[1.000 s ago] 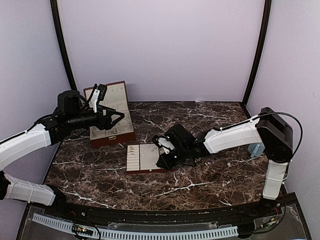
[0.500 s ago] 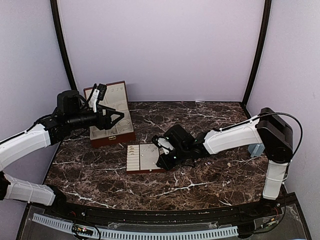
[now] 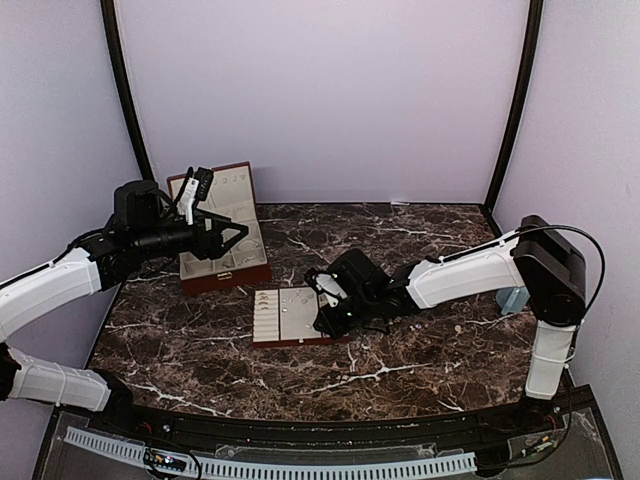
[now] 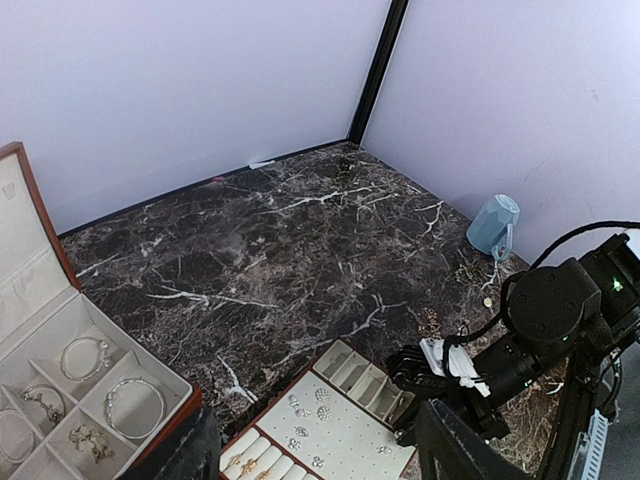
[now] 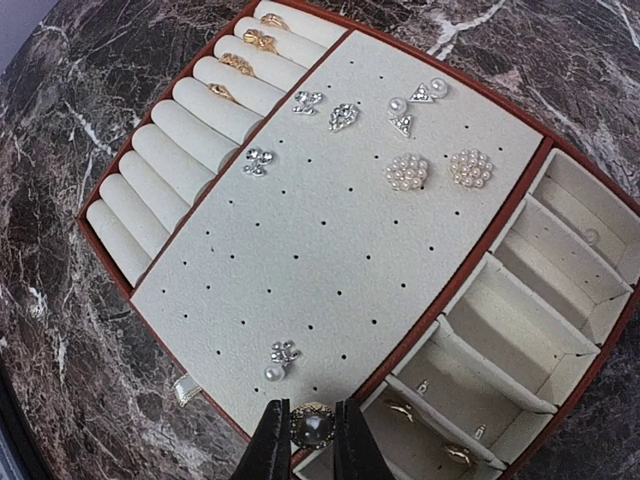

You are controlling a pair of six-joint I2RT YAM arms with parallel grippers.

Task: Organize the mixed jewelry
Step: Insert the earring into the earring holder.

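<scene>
- Stud: round, pearl-centred, dark metallic rim; was pinched between the narrowly set black fingers of the right gripper, over the tray's nearest rim.
- Tray: cream, felt-like perforated panel in a reddish-brown frame; lay directly ahead of the right jaws.
- Mixed jewelry, on the panel: two beaded pearl clusters, small sparkling bow and triangle studs far ahead of the jaws; one pearl-drop piece just ahead of them.
- Ring rolls: padded cream cylinders ahead and left of the right jaws; the farthest few carried gold rings.
- Compartments: cream-walled, ahead and right of the right jaws; the nearest held a few small gold and silvery pieces.
- Left gripper: fingers stood wide apart, nothing between them.
- Box: reddish-brown, cream-lined, lid up, below and left of the left jaws; its cells held silvery hoops and chains.
- Table: dark brown marble, white veining, glossy.
</scene>
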